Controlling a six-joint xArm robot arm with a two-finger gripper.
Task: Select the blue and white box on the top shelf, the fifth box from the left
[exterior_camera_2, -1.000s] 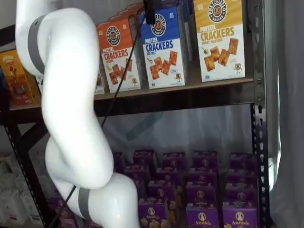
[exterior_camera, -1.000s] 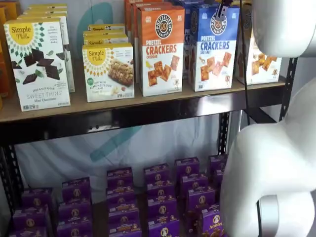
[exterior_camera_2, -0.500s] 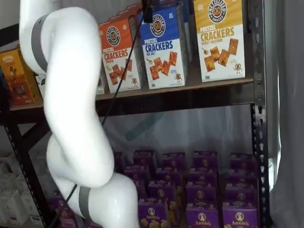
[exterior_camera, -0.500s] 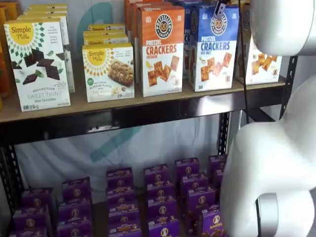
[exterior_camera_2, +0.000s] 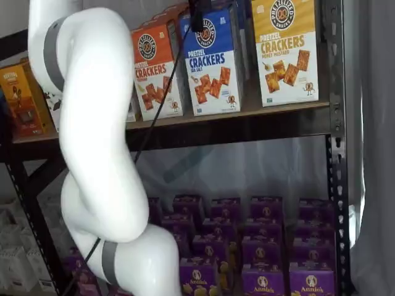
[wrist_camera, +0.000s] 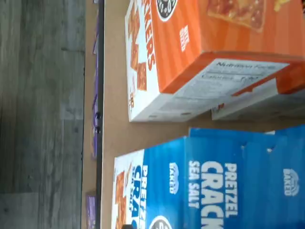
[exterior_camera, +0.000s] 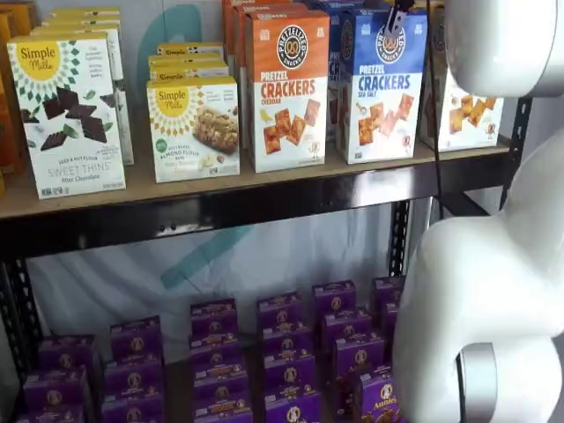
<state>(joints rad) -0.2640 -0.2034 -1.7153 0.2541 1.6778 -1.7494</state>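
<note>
Hand poised over the blue and white box on the top shelf.

The blue and white box stands upright near the front edge of the top shelf, with the orange-topped Cheddar box just beside it at nine o'clock and a yellow-topped cracker box at three o'clock in a shelf view. The hand hangs at the box's upper edge, at twelve o'clock; only dark fingers show side-on, so whether they are apart or together cannot be told. A clean grasp probably means centring on the blue top, fingers clear of the Cheddar box, then lifting straight. The box is smooth printed cardboard, flat-faced and sharp-cornered, likely light and easily dented. The shelf is a tan wooden board with a black metal front beam.
</note>
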